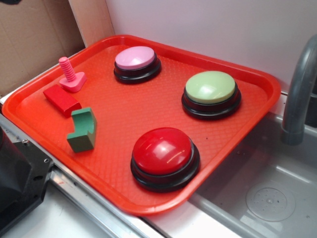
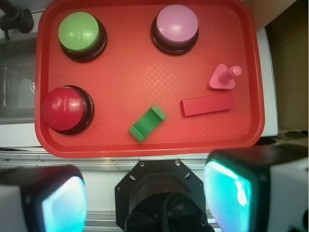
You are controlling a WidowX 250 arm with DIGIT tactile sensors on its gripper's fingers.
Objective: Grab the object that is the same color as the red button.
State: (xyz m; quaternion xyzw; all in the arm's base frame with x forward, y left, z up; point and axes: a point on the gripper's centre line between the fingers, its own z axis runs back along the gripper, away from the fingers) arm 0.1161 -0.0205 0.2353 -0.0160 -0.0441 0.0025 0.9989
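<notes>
1. Red matte block (image 1: 61, 100) lies flat at the tray's (image 1: 148, 198) left edge, between pink bolt (image 1: 71, 76) and green L-block (image 1: 82, 130), well apart from the red button (image 1: 164, 156).
2. Likely light, rigid, not slippery; pinch across its long sides, mid-length.
3. End effector (image 2: 145, 198): wide open, empty, above the tray's near edge.
</notes>
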